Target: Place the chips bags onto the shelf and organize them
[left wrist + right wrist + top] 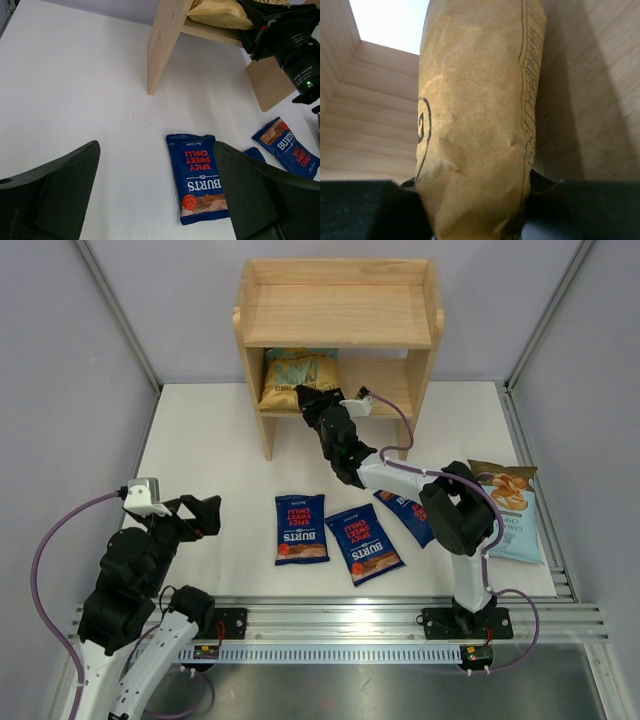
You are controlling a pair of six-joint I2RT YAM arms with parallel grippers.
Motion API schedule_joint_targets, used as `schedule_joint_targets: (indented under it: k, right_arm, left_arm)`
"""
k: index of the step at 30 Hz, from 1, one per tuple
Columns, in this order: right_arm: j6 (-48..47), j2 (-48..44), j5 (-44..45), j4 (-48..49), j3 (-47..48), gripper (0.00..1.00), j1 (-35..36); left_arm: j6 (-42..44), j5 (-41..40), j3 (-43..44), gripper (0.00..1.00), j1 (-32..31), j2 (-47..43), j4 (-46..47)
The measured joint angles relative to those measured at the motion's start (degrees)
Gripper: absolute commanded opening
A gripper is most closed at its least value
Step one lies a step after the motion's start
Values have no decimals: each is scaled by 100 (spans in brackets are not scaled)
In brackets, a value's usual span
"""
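The wooden shelf stands at the back. My right gripper reaches into its lower tier, shut on the lower end of the tan-and-teal chips bag. In the right wrist view that bag fills the space between my fingers, with shelf wood around it. Three dark blue Burts bags lie flat on the table; the third is partly under the right arm. The pale blue brown-topped bag lies at the right. My left gripper is open and empty, left of the Burts bags.
The upper tier of the shelf holds nothing. The shelf's left side panel stands on the table. The right arm stretches across the middle towards the shelf. Grey walls enclose the white table.
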Motion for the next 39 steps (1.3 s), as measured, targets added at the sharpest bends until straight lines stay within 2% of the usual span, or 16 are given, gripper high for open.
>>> schedule_joint_targets:
  k: [3,7,8,11,20,24,26,39]
  right_arm:
    - [116,114,24,-208,234,28,20]
    - [186,144,46,-514,424,36,28]
    - [195,144,44,-566,448,48,28]
    - [304,142,0,-717,455,66,33]
    - [420,-225,-166,-1578,485,86,122]
    - [435,-472,-164,-2120,485,91,122]
    - [463,-579,-166,-2347,481,98,118]
    - [162,-1364,-625,-3112,-334,99,94]
  left_arm:
    - [2,11,0,99,0,-11,0]
    - [4,22,0,99,0,-42,-2]
    - [2,22,0,99,0,-52,0]
    - [2,24,0,99,0,-57,-2]
    - [2,26,-2,99,0,-72,0]
    - [2,24,-11,99,0,-127,0]
    - [2,24,-11,99,0,-129,2]
    - [2,26,-13,99,0,-129,2]
